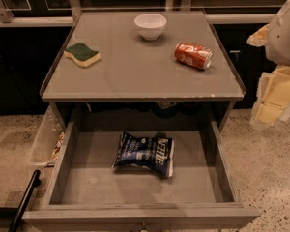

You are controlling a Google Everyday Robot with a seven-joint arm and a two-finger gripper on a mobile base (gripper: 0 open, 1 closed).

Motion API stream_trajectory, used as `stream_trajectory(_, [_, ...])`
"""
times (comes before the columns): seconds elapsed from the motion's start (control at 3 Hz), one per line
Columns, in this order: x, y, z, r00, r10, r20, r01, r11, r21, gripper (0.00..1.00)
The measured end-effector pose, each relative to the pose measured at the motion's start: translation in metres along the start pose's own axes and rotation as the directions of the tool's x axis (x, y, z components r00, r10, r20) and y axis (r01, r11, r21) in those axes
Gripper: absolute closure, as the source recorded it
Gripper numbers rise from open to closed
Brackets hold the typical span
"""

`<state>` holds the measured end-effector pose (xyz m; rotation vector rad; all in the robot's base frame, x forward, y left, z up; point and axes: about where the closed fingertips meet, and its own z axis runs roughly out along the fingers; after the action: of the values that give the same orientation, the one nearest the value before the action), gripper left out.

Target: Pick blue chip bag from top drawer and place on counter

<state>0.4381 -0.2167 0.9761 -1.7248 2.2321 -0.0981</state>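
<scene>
The blue chip bag (145,153) lies flat in the middle of the open top drawer (87,182), a little toward the back, white lettering up. The drawer is pulled out below the grey counter (135,71). My gripper (273,98) hangs at the right edge of the view, beside and right of the counter's front right corner, well above and to the right of the bag. It holds nothing that I can see.
On the counter stand a white bowl (150,26) at the back, a green and yellow sponge (82,54) at the left, and a red soda can (193,55) lying on its side at the right. A narrow clear plastic bin (44,139) hangs left of the drawer. A black handle (24,202) sits at lower left.
</scene>
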Motion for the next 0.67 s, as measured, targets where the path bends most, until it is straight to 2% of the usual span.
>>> stream_trajectory(0.33, [0.000, 0.002, 0.005, 1.000, 0.002, 0.003, -0.002, 1.0000, 0.008, 0.00])
stream_trajectory(0.67, [-0.001, 0.009, 0.032, 1.000, -0.008, 0.018, 0.008, 1.0000, -0.002, 0.00])
